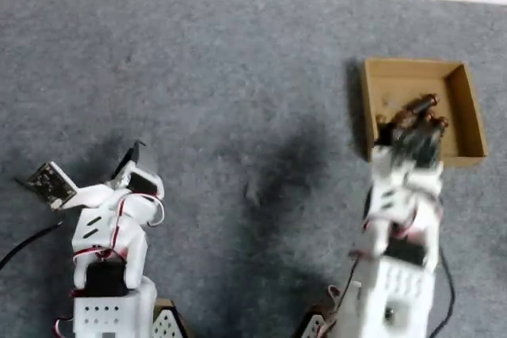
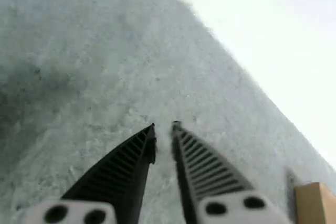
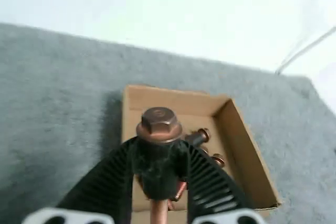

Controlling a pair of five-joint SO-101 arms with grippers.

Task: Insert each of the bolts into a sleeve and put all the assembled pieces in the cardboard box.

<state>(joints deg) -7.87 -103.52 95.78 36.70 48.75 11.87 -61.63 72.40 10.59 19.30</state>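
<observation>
The cardboard box [image 1: 471,108] sits at the right of the grey carpet, with several copper bolt-and-sleeve pieces [image 1: 418,107] lying inside. My right gripper [image 3: 159,169] hangs over the box's near edge, shut on an assembled piece: a copper bolt [image 3: 158,124] with its hex head up, set in a dark sleeve [image 3: 157,169]. More copper pieces [image 3: 202,136] lie on the box [image 3: 242,145] floor behind it. From above, the right gripper [image 1: 412,146] covers the box's near left part. My left gripper [image 2: 163,142] is low over bare carpet, its jaws nearly together with nothing between them, at the left [image 1: 135,165].
Grey carpet [image 1: 238,100] covers the whole work area, with a white wall strip along the far edge. A small circuit board [image 1: 49,182] sticks out beside the left arm. A corner of the cardboard box [image 2: 315,203] shows past the left gripper.
</observation>
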